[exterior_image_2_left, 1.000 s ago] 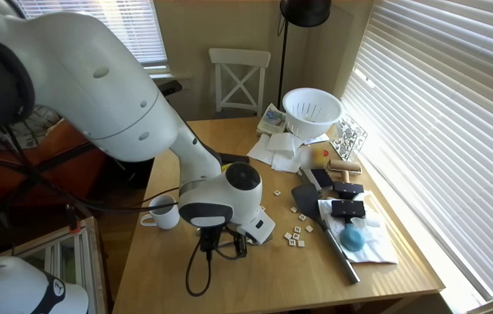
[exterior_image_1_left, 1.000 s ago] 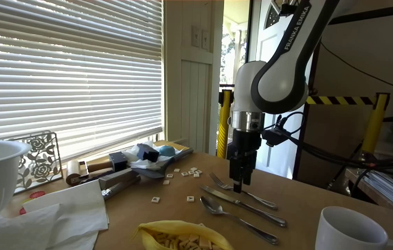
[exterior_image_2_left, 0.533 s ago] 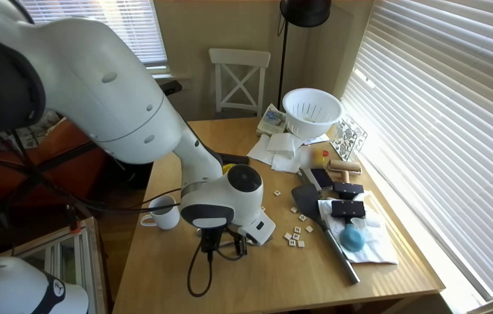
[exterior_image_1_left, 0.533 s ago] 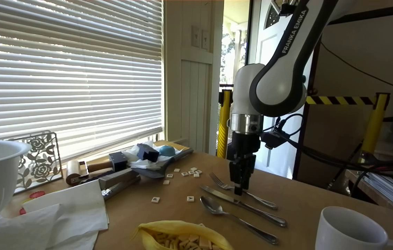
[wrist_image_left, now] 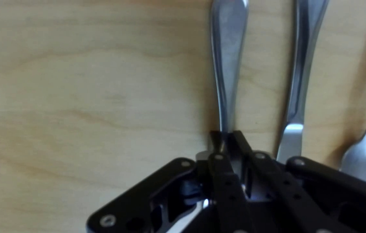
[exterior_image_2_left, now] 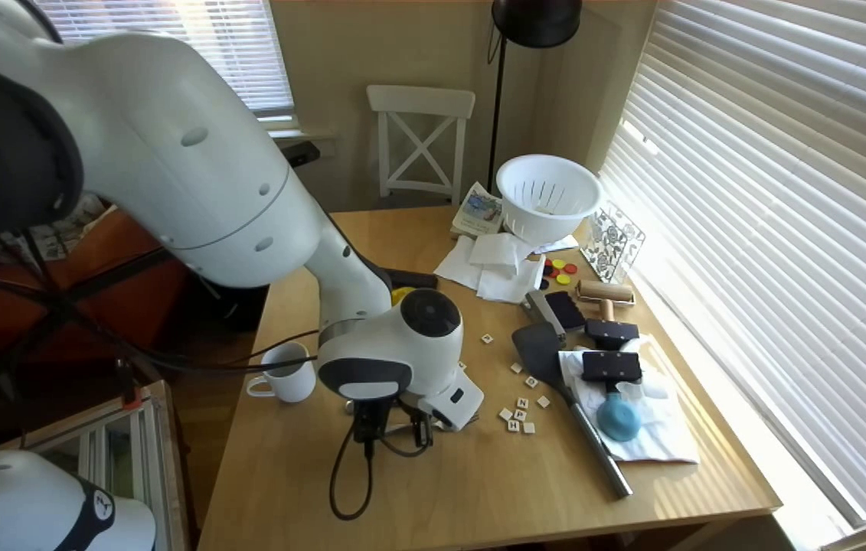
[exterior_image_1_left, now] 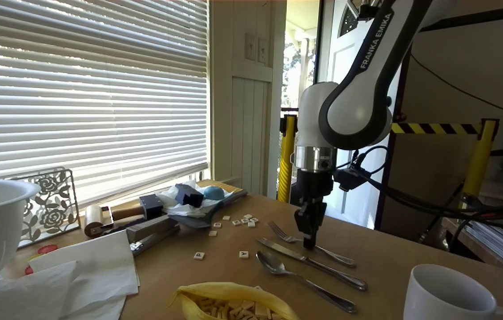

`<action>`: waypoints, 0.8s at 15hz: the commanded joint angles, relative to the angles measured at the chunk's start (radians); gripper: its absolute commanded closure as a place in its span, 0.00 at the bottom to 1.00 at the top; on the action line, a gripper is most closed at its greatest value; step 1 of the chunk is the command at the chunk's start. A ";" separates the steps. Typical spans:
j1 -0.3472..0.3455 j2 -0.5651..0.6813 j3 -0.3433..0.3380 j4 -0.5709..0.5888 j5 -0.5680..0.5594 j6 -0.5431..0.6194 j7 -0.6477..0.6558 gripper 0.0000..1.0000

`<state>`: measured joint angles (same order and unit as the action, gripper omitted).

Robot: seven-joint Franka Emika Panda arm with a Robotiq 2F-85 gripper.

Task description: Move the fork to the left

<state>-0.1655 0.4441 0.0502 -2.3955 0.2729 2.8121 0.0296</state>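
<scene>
The silver fork lies on the wooden table, outermost of the three pieces of cutlery, beside the knife. My gripper points straight down at the middle of its handle. From the wrist, the fork's handle runs in between the two black fingertips, and the gripper is shut on it. The fork's head is hidden under the gripper there. In an exterior view the arm covers most of the fork, with only the tine tips peeking out.
Close alongside lie the knife and then the spoon. A white mug stands near the handle ends. A yellow pouch of tiles, loose letter tiles and a black spatula are also on the table.
My gripper has come down slightly, and its fingers have closed around the fork's handle. The fork has hardly moved. A blurred patch near the coloured discs has cleared.
</scene>
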 commanded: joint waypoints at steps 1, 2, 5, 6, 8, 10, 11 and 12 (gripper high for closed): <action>-0.003 -0.059 0.004 -0.016 0.018 -0.037 0.007 0.97; 0.005 -0.114 0.002 -0.045 0.018 -0.047 0.019 0.97; 0.033 -0.244 0.013 -0.094 0.028 -0.105 0.045 0.97; 0.038 -0.282 0.030 -0.099 0.051 -0.142 0.044 0.97; 0.058 -0.331 0.076 -0.089 0.140 -0.209 0.016 0.97; 0.108 -0.346 0.103 -0.060 0.221 -0.225 0.021 0.97; 0.133 -0.346 0.115 -0.041 0.260 -0.226 0.021 0.97; 0.161 -0.340 0.118 -0.028 0.261 -0.213 0.050 0.97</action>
<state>-0.0675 0.1197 0.1547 -2.4477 0.4606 2.6100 0.0575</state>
